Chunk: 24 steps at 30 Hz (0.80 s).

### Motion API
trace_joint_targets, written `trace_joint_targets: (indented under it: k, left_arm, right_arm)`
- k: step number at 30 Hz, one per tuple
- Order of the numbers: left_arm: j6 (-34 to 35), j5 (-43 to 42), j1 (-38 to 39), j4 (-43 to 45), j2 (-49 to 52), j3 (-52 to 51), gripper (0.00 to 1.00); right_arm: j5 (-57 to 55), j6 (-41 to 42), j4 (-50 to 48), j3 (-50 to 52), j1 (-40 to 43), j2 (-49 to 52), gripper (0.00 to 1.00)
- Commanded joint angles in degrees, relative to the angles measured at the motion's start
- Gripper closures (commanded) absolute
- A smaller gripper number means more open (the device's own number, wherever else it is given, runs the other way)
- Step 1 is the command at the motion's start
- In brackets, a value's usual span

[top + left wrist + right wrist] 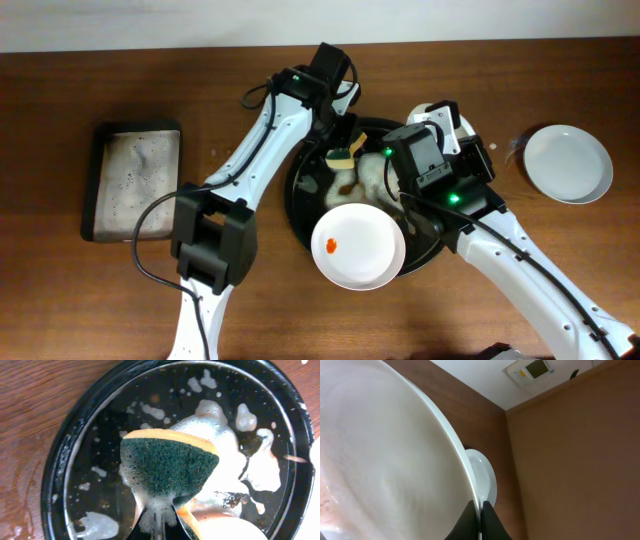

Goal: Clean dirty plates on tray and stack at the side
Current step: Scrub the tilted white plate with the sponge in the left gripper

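The round black tray (293, 190) holds soapy foam and water; it fills the left wrist view (60, 460). My left gripper (343, 150) is shut on a green and yellow sponge (341, 157) above the tray's back part; in the left wrist view the foamy sponge (167, 467) sits between the fingers (160, 522). My right gripper (400, 212) is shut on the rim of a white plate (358, 245), held over the tray's right edge. The right wrist view shows the fingers (481, 510) pinching that plate (385, 450). Another white plate (568, 163) lies on the table at the right.
A rectangular black tray (135, 182) with foamy water stands at the left. A white foamy mass (370, 175) lies in the round tray; I cannot tell whether a plate is under it. The plate at the right also shows in the right wrist view (485, 475).
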State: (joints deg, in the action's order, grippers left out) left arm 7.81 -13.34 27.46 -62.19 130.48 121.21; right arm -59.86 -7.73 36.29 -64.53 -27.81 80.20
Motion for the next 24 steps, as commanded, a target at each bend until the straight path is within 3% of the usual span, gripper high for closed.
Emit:
trace_joint_targets:
  k: [1,7,9,11,15,18,24]
  left_arm:
    - [-1.09,-0.85,-1.51,-0.28,-2.03,0.90,1.00]
    - [-1.09,-0.90,-1.51,-0.28,-2.03,0.90,1.00]
    - [-1.09,-0.87,-1.49,-0.26,-2.03,0.90,1.00]
    - [-1.09,-0.87,-1.79,-0.52,-2.03,0.90,1.00]
    - [-1.11,-3.52,-2.03,-0.26,-2.03,0.90,1.00]
    - [-1.09,-6.82,-2.03,1.38,-2.03,0.90,1.00]
    - [-0.66,-14.82,-0.50,7.15,-1.66,0.68,0.98]
  right_arm:
    - [-2.51,-0.44,-0.39,-0.63,-0.74,-0.33,0.96]
    - [-2.03,-0.39,-0.42,-0.63,-0.74,0.00,0.96]
    - [2.97,1.07,-0.02,-0.63,-0.72,0.22,0.96]
    - [7.98,9.57,2.51,-0.63,-0.15,0.70,0.96]
    - [16.48,19.12,6.21,-0.63,3.69,2.25,0.96]
    - [22.86,33.46,10.88,-0.63,8.28,5.44,0.96]
    - [25.66,41.94,13.81,-0.63,9.14,9.11,0.96]
